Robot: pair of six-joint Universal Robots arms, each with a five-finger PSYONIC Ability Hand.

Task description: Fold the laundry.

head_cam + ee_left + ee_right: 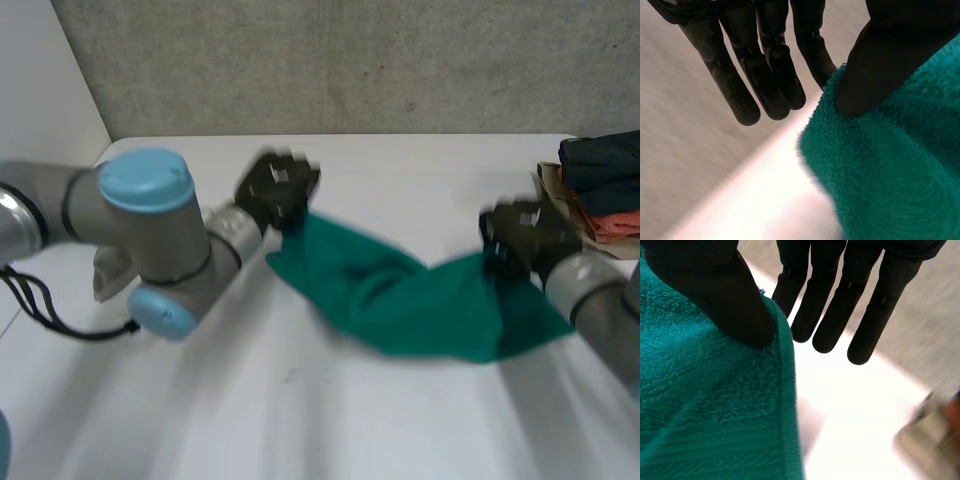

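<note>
A green towel (400,300) hangs stretched between my two hands above the white table (300,420), sagging in the middle. My left hand (275,190) holds its left corner. In the left wrist view the thumb (880,60) presses the towel (890,175) against the nearest finger, while the other fingers (770,75) stay straight beside it. My right hand (525,235) holds the right corner. In the right wrist view its thumb (715,290) lies on the towel's hemmed edge (705,405), pinching it against a finger, with the other fingers (865,305) straight.
A stack of folded clothes (600,190), dark blue on top with coral and tan below, sits at the table's far right edge, close to my right hand. It appears past the fingertips in the right wrist view as a blurred pile (930,440).
</note>
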